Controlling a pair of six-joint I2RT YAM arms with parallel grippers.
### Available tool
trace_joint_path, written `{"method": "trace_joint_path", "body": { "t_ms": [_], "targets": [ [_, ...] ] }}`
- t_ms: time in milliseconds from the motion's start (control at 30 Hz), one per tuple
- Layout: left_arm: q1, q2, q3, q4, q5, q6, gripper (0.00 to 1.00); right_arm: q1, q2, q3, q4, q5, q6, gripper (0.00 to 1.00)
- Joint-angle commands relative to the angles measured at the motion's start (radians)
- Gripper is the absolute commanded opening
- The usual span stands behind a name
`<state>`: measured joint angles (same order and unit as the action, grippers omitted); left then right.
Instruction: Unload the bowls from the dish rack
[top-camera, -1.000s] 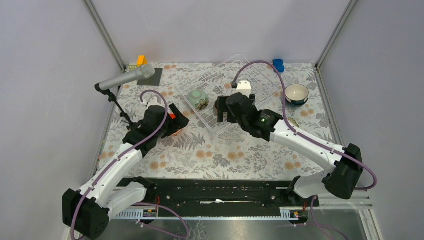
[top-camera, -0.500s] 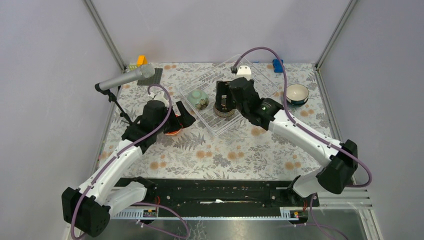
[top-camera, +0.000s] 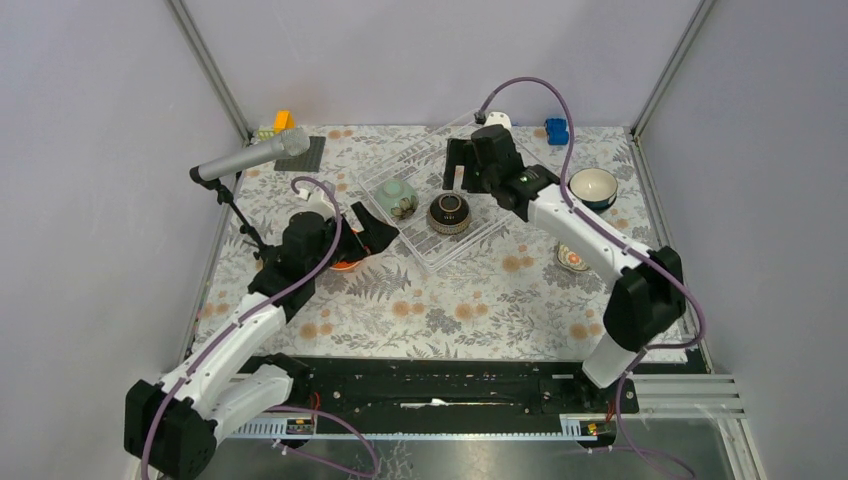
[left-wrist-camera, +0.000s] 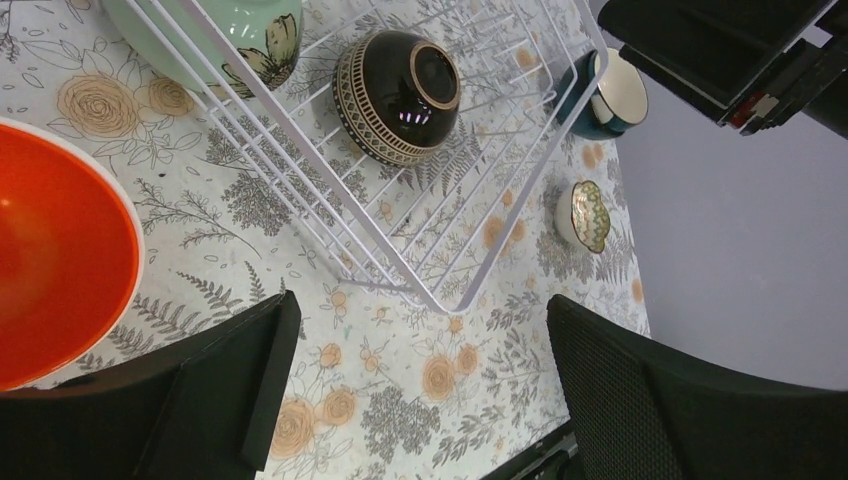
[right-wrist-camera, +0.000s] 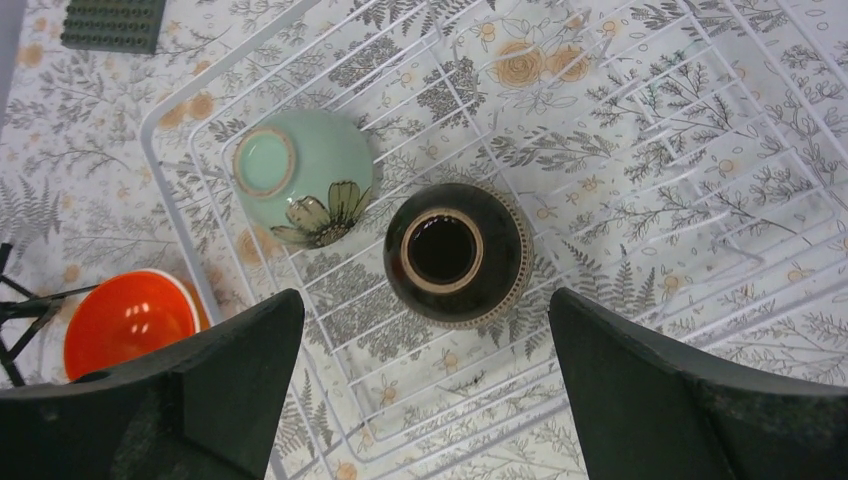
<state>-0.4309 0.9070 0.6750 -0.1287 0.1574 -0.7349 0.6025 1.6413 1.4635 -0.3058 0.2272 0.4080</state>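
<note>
We count two bowls (top-camera: 449, 213) in the dish rack (top-camera: 440, 255), three on the bench (top-camera: 450, 310).
Both arms' jaws are wide open, holding nothing; open bench lies before the rack's near corner.

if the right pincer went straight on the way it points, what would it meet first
Probably the upturned dark brown patterned bowl in the white wire dish rack, centred between its fingers; depth unclear.

Clear room above dark bowl (right-wrist-camera: 457, 252), green bowl (right-wrist-camera: 300, 175) alongside
</note>
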Motion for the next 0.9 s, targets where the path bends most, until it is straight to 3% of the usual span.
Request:
{"method": "trace_joint_path", "body": {
  "t_ms": [0,133,267,400,500,700,867],
  "targets": [
    [-0.005,0.049,-0.018,0.221,-0.080,-0.066,0.99,-0.023,0.106,0.100,-0.012,-0.047,-0.043,0.99],
    [-0.005,0.090,0.014,0.239,-0.144,-0.010,0.99,-0.028,0.185,0.096,0.037,-0.021,-0.056,0.93],
    [-0.005,0.105,0.013,0.231,-0.207,0.003,0.99,-0.029,0.256,0.119,0.031,0.010,-0.063,0.74],
    [-0.007,0.122,-0.108,0.392,-0.207,-0.031,0.97,-0.030,0.270,0.070,0.069,0.054,-0.055,0.62],
    [-0.017,0.141,-0.197,0.533,-0.190,-0.003,0.96,-0.030,0.278,0.023,0.123,0.035,-0.048,0.60],
    [-0.058,0.145,-0.288,0.709,-0.162,0.037,0.93,-0.029,0.354,0.073,0.155,-0.070,-0.075,0.46],
    [-0.075,0.160,-0.329,0.758,-0.171,0.055,0.96,-0.027,0.349,0.023,0.202,-0.196,-0.047,0.49]
  ]
}}
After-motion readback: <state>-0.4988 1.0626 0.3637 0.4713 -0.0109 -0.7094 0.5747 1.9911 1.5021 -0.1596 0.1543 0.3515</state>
